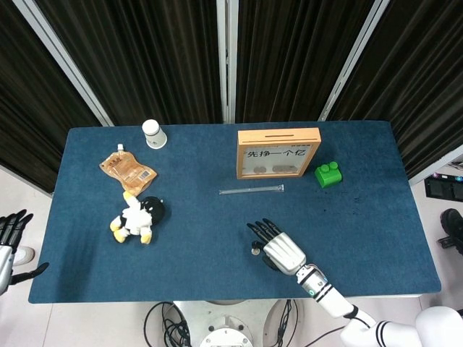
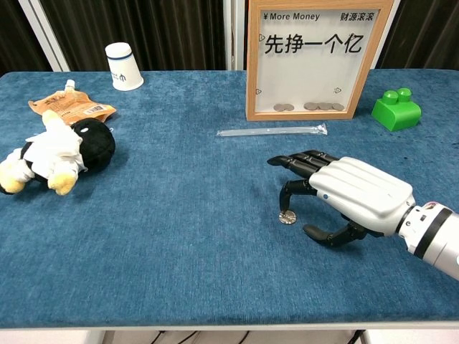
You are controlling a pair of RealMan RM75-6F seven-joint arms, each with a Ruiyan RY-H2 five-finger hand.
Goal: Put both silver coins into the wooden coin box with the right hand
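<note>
One silver coin lies flat on blue table, well in front of wooden coin box. Our right hand hovers over coin, fingers spread and curved down, one fingertip touching or nearly touching coin; we cannot tell which. Nothing gripped. Several coins rest inside box behind its window. Clear tube lies between box and hand. Green block just right of box. Our left hand hangs off table's left edge, fingers apart, empty.

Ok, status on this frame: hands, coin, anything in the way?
Right hand over the silver coin, one fingertip down at it, not gripped. Left hand idle off the table edge. Wooden coin box upright; clear tube lies between.
</note>
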